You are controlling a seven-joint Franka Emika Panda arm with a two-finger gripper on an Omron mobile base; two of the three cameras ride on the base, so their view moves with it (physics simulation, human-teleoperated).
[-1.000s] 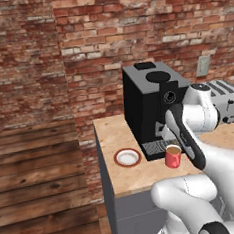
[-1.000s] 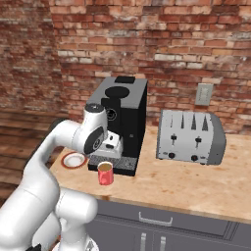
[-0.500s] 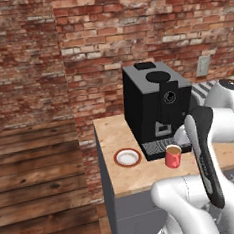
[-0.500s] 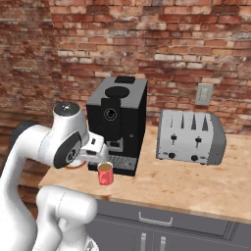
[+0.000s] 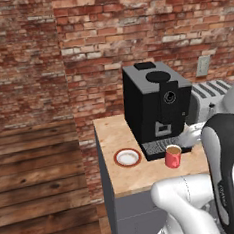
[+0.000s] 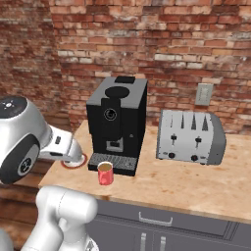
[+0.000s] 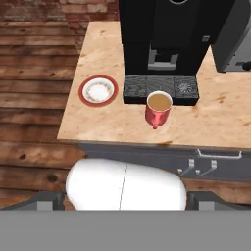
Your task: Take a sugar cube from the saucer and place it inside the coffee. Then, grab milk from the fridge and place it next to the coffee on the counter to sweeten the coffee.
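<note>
- Left base view: red coffee mug point(image 5: 172, 156) stands upright on the wood-grain counter point(image 5: 115, 134), just in front of the black coffee machine point(image 5: 157, 108) at its drip grate. Saucer point(image 5: 127, 157) sits left of the mug, apart from it, near the counter's left end. Toaster point(image 5: 207, 93) partly visible behind the machine on the right. White arm occupies the lower right.
- Right base view: mug point(image 6: 105, 173) in front of the machine point(image 6: 117, 122); saucer point(image 6: 78, 161) mostly hidden behind the arm's wrist. Silver toaster point(image 6: 190, 137) stands to the right of the machine, well apart from the mug. Wall outlet point(image 6: 204, 94) above it on the brick wall point(image 6: 59, 44).
- Hand view: camera looks down on the counter point(image 7: 108, 125) from the near side. Brown liquid visible in the mug point(image 7: 158, 109). Saucer point(image 7: 98, 90) shows a pale centre; sugar cube not discernible. Gripper jaws stand wide, holding nothing.
</note>
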